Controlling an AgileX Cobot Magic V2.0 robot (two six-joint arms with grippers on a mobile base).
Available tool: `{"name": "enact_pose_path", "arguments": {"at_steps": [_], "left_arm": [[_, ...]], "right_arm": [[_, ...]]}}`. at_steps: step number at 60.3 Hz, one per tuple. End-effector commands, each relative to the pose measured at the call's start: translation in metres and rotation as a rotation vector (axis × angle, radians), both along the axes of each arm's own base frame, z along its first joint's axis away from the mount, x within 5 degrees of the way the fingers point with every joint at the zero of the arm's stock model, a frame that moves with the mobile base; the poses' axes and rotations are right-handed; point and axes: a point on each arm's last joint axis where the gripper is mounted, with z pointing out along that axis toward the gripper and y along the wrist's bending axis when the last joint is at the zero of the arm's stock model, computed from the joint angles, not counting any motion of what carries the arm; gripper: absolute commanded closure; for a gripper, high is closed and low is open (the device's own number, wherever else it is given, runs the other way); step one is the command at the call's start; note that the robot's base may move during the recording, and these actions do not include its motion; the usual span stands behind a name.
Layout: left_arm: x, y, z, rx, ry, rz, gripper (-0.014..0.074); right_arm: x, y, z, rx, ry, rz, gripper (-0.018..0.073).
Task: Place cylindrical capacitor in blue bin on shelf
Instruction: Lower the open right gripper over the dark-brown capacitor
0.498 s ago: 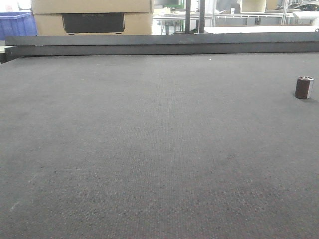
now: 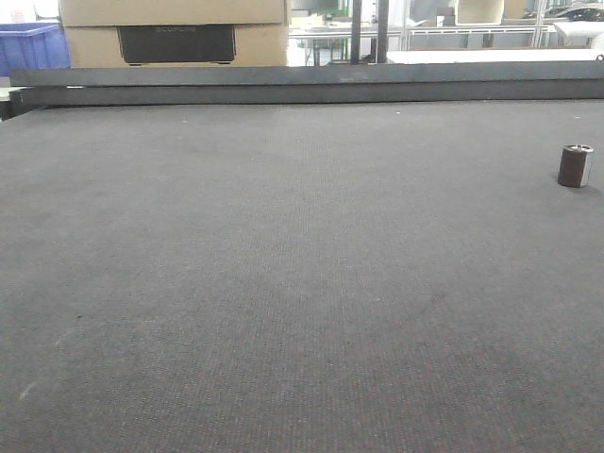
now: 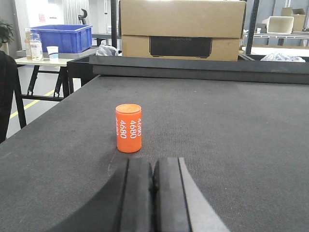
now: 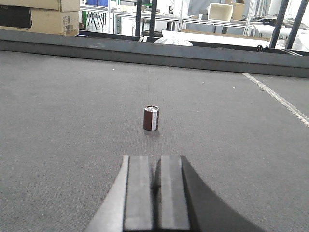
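The cylindrical capacitor (image 2: 575, 165), dark brown with a silvery top rim, stands upright on the dark mat at the far right of the front view. It also shows in the right wrist view (image 4: 151, 118), straight ahead of my right gripper (image 4: 155, 162), a short way off. My right gripper is shut and empty, low over the mat. My left gripper (image 3: 153, 164) is shut and empty, just short of an orange cylinder. The steel shelf is out of view, and no blue bin on it shows.
An orange cylinder (image 3: 129, 128) marked 4680 stands on the mat near its left edge. A raised black rail (image 2: 311, 87) bounds the mat at the back. A cardboard box (image 3: 181, 24) and a blue crate (image 3: 65, 37) stand beyond it.
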Motion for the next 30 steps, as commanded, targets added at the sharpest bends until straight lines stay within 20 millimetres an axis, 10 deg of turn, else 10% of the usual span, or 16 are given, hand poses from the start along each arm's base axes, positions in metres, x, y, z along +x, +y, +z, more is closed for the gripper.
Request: {"name": "enact_pose_path", "arguments": {"at_steps": [1,30], "left_arm": [[-0.001,0.0,0.004,-0.008,-0.039,0.0,0.0707],[-0.003,0.0,0.018,-0.018,-0.188,0.001,0.0707]], "right_arm": [[0.0,0.0,0.002,-0.005,-0.028,-0.005,0.0721],[-0.002,-0.001,0.02,-0.004,-0.224,-0.008,0.0721]]}}
